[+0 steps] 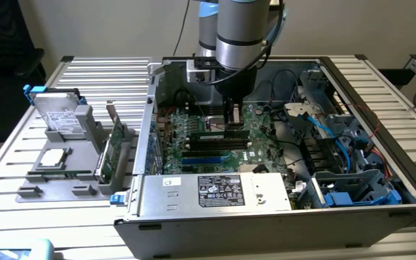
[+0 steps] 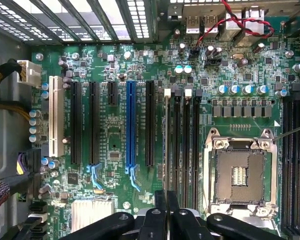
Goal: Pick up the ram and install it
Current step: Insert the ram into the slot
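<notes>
- Position of the ram (image 1: 219, 134): you will find it inside the open computer case (image 1: 193, 227). It is held long edge down above the bank of memory slots (image 1: 219, 146) on the motherboard (image 1: 171, 157), well apart from the parts tray on the worktop (image 1: 99, 76).
- Your pincer (image 1: 232, 123) hangs straight down from the arm and sits directly on top of the ram, so the stick lies below the fingertips, not off to a side.
- In the exterior view, the ram's long axis runs across the case and rises slightly toward the exterior view's right. It is parallel to the black and blue slots just beside it.
- You can read the pincer (image 2: 167, 200) in the wrist view: its fingers are pressed almost together. The thin pale edge of the ram (image 2: 166, 140) runs out from between them. I judge it to be pinching the ram along its top edge.
- In the wrist view the ram lines up with the outermost slot, on the far side of the bank (image 2: 187, 145) from the open processor socket (image 2: 238, 175). The exterior view cannot show you that alignment.
- The exterior view gives you only a rough height instead: the stick's lower edge cannot be made out against the slot. I cannot tell from either view whether it is fully seated.
- On the tray you can also see a hard drive (image 1: 58, 115), a square processor chip (image 1: 52, 158) and a wider expansion card (image 1: 110, 149). All are untouched.
</notes>
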You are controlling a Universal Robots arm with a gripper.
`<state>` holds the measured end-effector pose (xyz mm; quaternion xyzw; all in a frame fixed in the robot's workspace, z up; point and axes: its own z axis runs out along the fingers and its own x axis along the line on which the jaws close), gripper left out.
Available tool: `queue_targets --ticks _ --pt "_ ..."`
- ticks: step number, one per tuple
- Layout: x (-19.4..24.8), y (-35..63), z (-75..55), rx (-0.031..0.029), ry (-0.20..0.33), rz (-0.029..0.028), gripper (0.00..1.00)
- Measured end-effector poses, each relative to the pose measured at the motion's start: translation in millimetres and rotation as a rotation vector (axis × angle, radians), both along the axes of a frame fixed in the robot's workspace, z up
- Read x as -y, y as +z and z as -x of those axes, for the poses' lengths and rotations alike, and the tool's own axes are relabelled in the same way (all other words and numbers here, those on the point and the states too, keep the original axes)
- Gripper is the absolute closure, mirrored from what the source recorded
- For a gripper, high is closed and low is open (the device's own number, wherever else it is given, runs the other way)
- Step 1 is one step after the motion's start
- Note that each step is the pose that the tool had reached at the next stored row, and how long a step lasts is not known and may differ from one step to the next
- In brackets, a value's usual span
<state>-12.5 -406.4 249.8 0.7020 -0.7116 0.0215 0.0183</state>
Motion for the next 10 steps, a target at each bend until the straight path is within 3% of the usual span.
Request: queue_targets --ticks 10 --pt "-1.6 -5.7 0.0 0.0017 0.0 -0.0001 0.87"
